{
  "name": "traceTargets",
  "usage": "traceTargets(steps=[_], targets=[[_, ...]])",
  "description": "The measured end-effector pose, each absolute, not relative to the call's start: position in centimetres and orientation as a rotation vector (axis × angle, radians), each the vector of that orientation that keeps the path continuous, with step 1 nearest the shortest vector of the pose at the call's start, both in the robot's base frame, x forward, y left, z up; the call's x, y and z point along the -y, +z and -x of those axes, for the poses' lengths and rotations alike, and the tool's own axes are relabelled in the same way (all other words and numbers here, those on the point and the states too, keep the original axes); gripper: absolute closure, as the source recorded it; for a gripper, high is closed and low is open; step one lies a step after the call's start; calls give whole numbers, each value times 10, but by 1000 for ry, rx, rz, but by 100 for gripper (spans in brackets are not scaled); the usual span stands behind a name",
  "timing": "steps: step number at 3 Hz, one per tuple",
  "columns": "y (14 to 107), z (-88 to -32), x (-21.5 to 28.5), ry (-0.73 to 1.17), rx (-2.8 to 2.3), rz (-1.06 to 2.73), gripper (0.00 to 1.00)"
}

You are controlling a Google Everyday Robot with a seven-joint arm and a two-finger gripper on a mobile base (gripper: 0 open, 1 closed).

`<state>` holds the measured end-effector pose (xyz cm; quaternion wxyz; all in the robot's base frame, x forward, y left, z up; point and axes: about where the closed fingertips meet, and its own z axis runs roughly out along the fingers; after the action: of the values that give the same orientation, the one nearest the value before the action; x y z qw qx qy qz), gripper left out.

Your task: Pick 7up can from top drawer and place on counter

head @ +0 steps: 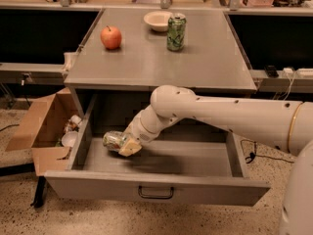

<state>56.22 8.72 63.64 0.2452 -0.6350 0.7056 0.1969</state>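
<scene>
The 7up can (112, 140), silvery with green patches, lies on its side at the left of the open top drawer (195, 161). My gripper (126, 145) reaches down into the drawer from the right and sits right against the can's right end, its tan tip overlapping the can. The white arm crosses above the drawer's middle. The grey counter (146, 62) is directly above the drawer.
On the counter stand a red apple (111, 37), a white bowl (157, 20) and a taller dark green can (176, 32). An open cardboard box (36, 126) with scraps sits left of the drawer. The drawer front with its dark handle (155, 192) juts toward me.
</scene>
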Motion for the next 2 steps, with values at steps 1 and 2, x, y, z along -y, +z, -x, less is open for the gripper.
traceTargets(steps=[1, 2], targets=[[685, -537, -80, 601, -1779, 1673, 98], [724, -521, -49, 611, -1689, 1609, 100]])
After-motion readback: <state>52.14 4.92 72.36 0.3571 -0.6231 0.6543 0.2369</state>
